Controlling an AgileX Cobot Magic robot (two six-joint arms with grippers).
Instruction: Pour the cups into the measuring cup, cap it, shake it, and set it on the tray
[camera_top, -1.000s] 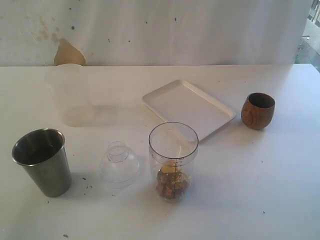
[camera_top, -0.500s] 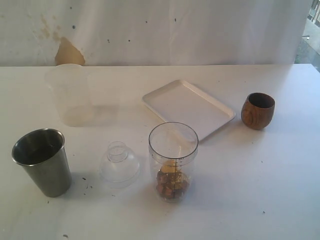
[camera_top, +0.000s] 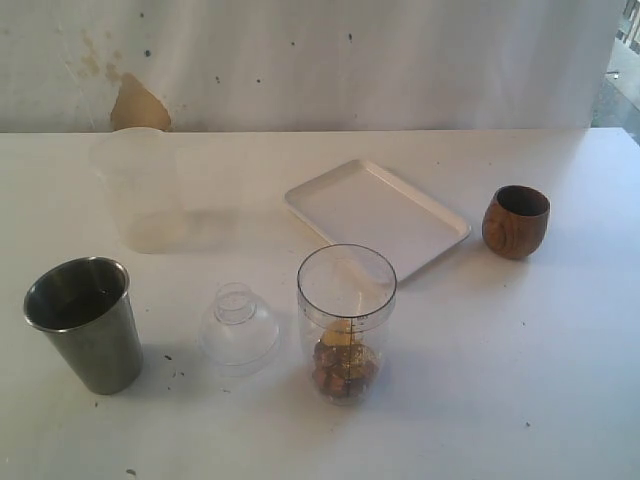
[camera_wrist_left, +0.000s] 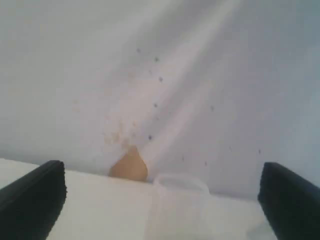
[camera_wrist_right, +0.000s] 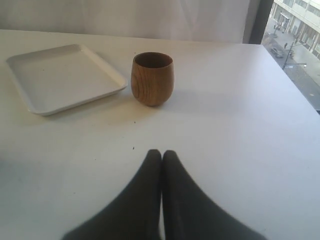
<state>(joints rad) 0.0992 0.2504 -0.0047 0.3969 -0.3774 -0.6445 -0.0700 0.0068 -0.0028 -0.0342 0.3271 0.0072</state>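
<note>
Left gripper (camera_wrist_left: 162, 175): jaws spread wide, nothing between them, facing frosted cup (camera_top: 140, 188) at back left, not touching it. Right gripper (camera_wrist_right: 161, 152): fingers pressed together, holding nothing, pointed toward wooden cup (camera_top: 516, 221), apart from it. Measuring cup (camera_top: 346, 320): upright at front centre of table (camera_top: 560, 380), uncapped, brown bits at bottom. Clear domed lid (camera_top: 238, 327) just beside it on left. Steel tumbler (camera_top: 85, 322) upright at front left. Tray (camera_top: 377, 215) flat, just behind measuring cup. All 3 cups standing, well apart.
</note>
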